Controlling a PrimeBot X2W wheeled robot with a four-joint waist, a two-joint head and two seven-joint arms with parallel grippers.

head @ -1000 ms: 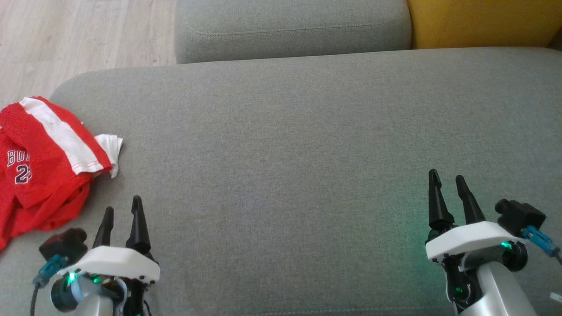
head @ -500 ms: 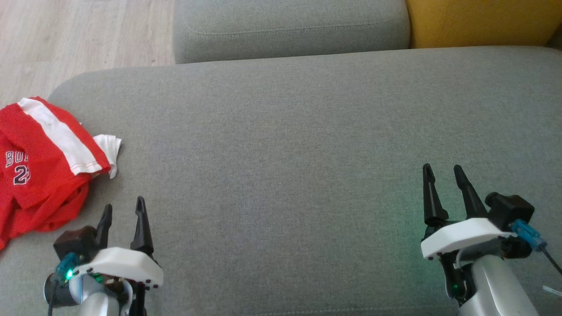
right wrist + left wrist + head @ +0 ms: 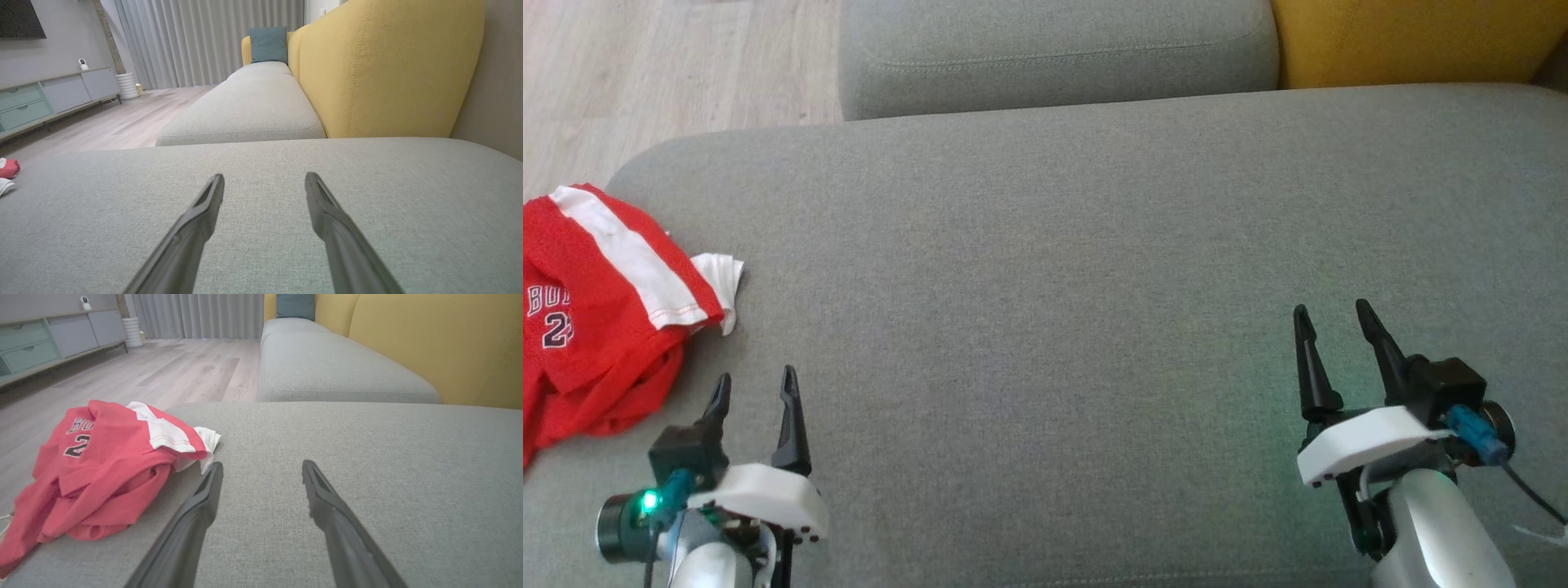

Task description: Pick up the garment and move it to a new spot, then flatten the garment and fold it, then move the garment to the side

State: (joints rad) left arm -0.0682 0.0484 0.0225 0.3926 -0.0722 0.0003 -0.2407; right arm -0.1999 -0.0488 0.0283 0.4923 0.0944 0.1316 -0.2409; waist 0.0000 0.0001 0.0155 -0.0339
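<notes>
Both hands spread wide, empty
The garment (image 3: 596, 327) lay just left of the left hand (image 3: 756, 374), untouched; the right hand (image 3: 1331, 308) stood well apart.

The left gripper (image 3: 755, 373), two long dark fingers on a white housing, has rolled at its wrist; the matching right gripper (image 3: 1330, 305) has rolled too, drifting toward ten o'clock.

Crumpled red garment (image 3: 596, 327) with white stripe and dark lettering; heaped at the grey cushion's (image 3: 1054, 269) left edge
</notes>
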